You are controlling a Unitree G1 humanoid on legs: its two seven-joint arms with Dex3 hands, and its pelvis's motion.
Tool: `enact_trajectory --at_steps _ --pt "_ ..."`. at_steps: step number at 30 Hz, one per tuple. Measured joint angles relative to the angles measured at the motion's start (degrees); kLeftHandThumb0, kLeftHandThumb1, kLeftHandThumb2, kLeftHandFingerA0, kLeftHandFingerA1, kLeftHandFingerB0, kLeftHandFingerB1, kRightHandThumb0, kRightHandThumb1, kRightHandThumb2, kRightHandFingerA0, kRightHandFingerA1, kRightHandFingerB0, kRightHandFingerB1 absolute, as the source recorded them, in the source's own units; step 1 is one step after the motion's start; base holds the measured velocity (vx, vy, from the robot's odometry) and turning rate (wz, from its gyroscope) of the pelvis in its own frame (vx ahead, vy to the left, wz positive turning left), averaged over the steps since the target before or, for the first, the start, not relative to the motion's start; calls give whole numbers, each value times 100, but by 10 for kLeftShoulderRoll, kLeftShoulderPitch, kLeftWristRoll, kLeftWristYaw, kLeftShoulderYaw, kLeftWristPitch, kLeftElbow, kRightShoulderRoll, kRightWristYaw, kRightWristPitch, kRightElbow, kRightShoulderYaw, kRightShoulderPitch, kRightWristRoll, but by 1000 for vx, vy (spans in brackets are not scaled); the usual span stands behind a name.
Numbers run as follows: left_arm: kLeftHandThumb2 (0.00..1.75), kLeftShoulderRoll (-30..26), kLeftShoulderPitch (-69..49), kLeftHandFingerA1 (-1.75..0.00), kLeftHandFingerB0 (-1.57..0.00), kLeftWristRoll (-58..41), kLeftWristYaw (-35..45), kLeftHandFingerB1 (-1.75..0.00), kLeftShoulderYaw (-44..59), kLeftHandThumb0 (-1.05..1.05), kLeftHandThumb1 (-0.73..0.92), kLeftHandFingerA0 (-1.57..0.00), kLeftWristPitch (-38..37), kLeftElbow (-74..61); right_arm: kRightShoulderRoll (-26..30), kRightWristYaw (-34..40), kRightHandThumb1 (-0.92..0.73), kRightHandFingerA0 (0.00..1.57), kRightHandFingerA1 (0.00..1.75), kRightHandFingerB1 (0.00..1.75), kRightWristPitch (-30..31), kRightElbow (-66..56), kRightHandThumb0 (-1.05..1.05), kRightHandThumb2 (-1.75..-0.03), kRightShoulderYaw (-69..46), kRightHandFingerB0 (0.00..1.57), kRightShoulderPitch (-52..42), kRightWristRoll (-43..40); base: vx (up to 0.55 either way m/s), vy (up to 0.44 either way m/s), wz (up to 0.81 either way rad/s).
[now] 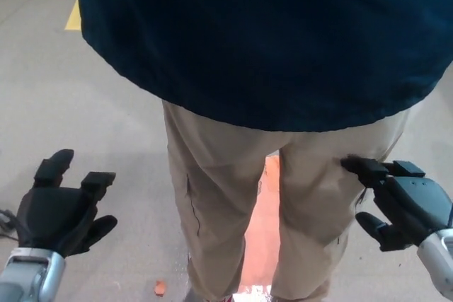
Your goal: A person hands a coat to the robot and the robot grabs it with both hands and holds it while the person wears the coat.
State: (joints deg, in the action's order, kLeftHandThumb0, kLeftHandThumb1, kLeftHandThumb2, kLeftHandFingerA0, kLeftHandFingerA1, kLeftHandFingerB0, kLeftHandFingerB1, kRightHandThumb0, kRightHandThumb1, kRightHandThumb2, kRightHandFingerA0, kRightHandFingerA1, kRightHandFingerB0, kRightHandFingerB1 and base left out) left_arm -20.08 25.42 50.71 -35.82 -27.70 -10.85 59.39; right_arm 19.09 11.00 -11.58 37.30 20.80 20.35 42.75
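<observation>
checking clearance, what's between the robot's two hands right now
In the head view, the person's legs in tan trousers stand between the left hand and right hand.

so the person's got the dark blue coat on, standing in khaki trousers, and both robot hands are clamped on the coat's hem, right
Not quite. The head view shows the person in the dark blue coat and khaki trousers, but neither hand is on the hem. The left hand and right hand are both open, empty, and low at either side of the legs, below the coat.

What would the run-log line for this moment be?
left hand: open, empty | right hand: open, empty | coat: on person, hem over trousers | floor: grey
</observation>
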Motion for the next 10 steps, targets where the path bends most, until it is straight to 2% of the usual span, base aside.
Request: enact_trajectory --at_steps 1,10 --pt "70 1 5 -29 -28 -1 8 -31 -3 -63 92 -21 0 6 0 -10 -58 9 49 48 5 5 -24 -107 5 11 5 0 0 0 0" --pt "72 0 41 -29 -22 -21 74 -29 -11 -63 92 -21 -18 45 0 -62 -60 10 49 49 31 52 -23 -108 43 12 50 0 0 0 0"
